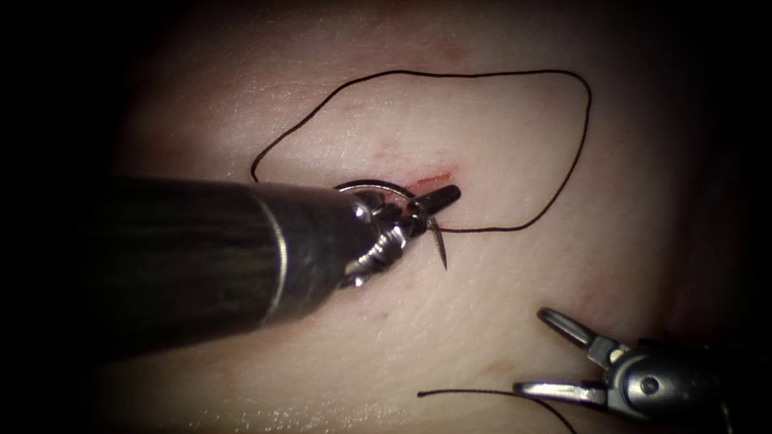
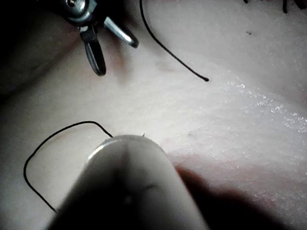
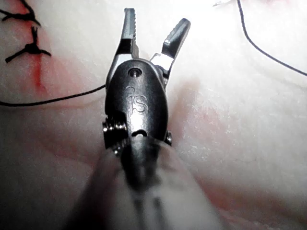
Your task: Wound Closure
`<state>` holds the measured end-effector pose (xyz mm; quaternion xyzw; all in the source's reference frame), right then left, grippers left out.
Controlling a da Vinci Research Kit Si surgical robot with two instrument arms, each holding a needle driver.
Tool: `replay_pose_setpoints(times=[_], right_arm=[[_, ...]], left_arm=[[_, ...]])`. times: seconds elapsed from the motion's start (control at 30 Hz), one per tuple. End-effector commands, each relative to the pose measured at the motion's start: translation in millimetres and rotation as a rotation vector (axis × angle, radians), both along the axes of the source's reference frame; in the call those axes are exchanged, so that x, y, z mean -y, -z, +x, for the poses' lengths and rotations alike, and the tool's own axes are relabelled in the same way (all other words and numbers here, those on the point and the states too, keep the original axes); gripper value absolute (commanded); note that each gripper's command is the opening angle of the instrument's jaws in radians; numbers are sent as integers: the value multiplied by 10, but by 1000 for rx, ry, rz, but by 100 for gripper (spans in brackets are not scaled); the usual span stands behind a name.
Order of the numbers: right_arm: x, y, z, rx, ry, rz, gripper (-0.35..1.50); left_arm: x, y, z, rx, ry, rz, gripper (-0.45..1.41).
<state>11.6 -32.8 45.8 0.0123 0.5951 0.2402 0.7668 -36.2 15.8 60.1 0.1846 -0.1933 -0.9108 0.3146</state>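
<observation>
In the endoscope view my left tool [image 1: 447,194] reaches in from the left, its jaws shut on the curved needle [image 1: 438,241] right at the short red cut [image 1: 430,177]. The needle's arc rises over the tool's wrist and its sharp end points down below the jaws, above the tissue [image 1: 498,305]. Dark thread [image 1: 579,137] runs from the needle in a wide loop right of and above the cut. My right tool [image 1: 537,354] rests low on the right with jaws open and holding nothing, as the right wrist view [image 3: 154,29] confirms.
A loose thread end [image 1: 422,394] lies beside the right tool's lower jaw. Tied stitches [image 3: 29,47] with red fluid around them appear in the right wrist view. The left wrist view has its own shaft [image 2: 127,182], the open right tool [image 2: 108,50] and a thread end [image 2: 206,79].
</observation>
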Motion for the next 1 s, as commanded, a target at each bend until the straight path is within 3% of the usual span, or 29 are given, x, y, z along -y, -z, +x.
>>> replay_pose_setpoints(times=[0.03,0.07,0.1,0.2,0.23,0.27,0.3,0.43,0.47,0.53,0.63,0.83,1.0], right_arm=[[12,-7,8,0,1,2,76],[14,-9,11,1,-2,-1,81],[14,-10,13,2,-3,-2,83],[16,-13,16,7,-8,-4,91],[16,-13,17,7,-8,-5,93],[18,-13,17,6,-8,-6,93],[18,-13,16,6,-8,-7,93],[18,-17,17,8,-9,-9,93],[18,-18,17,9,-10,-10,93],[20,-19,18,9,-11,-12,93],[22,-20,22,5,-9,-15,93],[23,-21,27,3,-10,-17,96],[23,-21,27,2,-10,-17,96]], left_arm=[[6,-4,-2,17,25,28,108],[7,-2,4,63,106,50,126],[7,-1,7,89,134,43,135],[7,2,13,144,217,22,140],[8,3,17,153,241,35,136],[12,7,28,200,320,84,113],[14,8,33,226,346,104,105],[27,14,51,337,444,157,98],[37,18,58,409,521,209,98],[51,21,63,509,590,282,93],[74,20,66,655,673,428,69],[110,0,54,803,749,639,52],[124,-26,40,815,757,705,31]])
